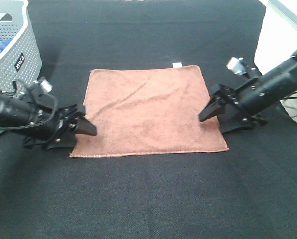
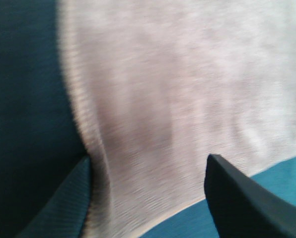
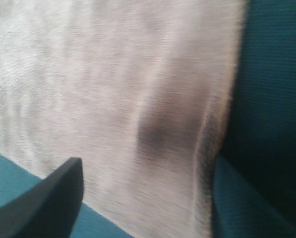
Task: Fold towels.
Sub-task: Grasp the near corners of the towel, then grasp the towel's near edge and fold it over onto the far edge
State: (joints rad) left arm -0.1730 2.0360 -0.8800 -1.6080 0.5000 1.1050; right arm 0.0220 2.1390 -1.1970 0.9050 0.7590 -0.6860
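Note:
A rust-brown towel [image 1: 148,112] lies flat and unfolded on the black table, a small white tag at its far edge. My left gripper [image 1: 83,124] is open at the towel's left edge near the front corner, its fingers straddling the edge. The left wrist view shows the towel [image 2: 187,99] between the open fingertips [image 2: 237,198]. My right gripper [image 1: 211,112] is open at the towel's right edge. The right wrist view shows the towel [image 3: 113,89] between its open fingertips [image 3: 48,198].
A grey perforated laundry basket [image 1: 14,45] with blue cloth inside stands at the back left. A white box [image 1: 283,35] stands at the back right. The black table [image 1: 148,199] extends in front of the towel.

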